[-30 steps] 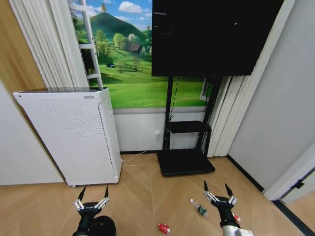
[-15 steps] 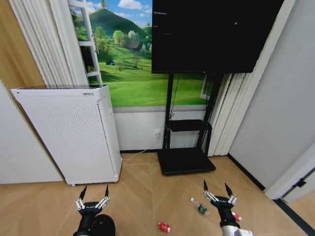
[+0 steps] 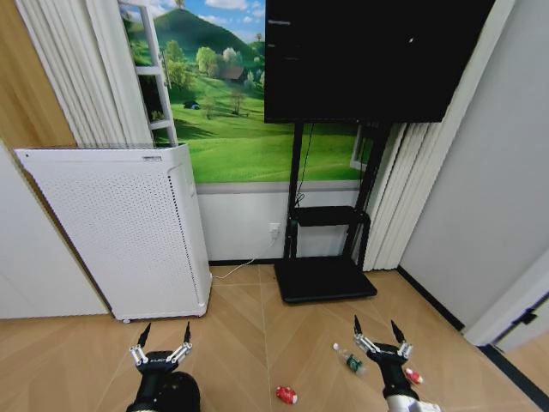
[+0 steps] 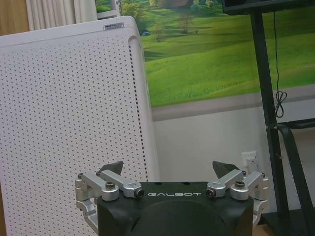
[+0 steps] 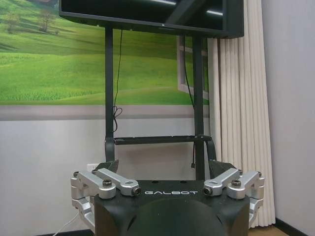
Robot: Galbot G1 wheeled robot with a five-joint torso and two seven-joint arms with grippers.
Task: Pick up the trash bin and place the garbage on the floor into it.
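My left gripper (image 3: 165, 330) (image 4: 169, 167) stands open at the bottom left, fingers pointing up, nothing between them. Right behind it at the bottom edge shows a round black shape (image 3: 184, 395) that looks like the trash bin, mostly hidden by the arm. My right gripper (image 3: 375, 326) (image 5: 162, 165) is open and empty at the bottom right. The garbage lies on the wood floor: a clear bottle with a green label (image 3: 348, 360) just left of the right gripper, a red-and-white piece (image 3: 286, 395) between the arms, and another red piece (image 3: 413, 376) to the right gripper's right.
A tall white perforated appliance (image 3: 129, 232) stands against the left wall. A black TV stand (image 3: 324, 279) with a flat base sits ahead under a large screen (image 3: 369, 60). A grey wall (image 3: 480, 215) closes the right side. Open floor lies between the appliance and the stand.
The whole picture has slid up slightly, so the camera has moved. Both grippers keep their open pose and the litter lies where it was.
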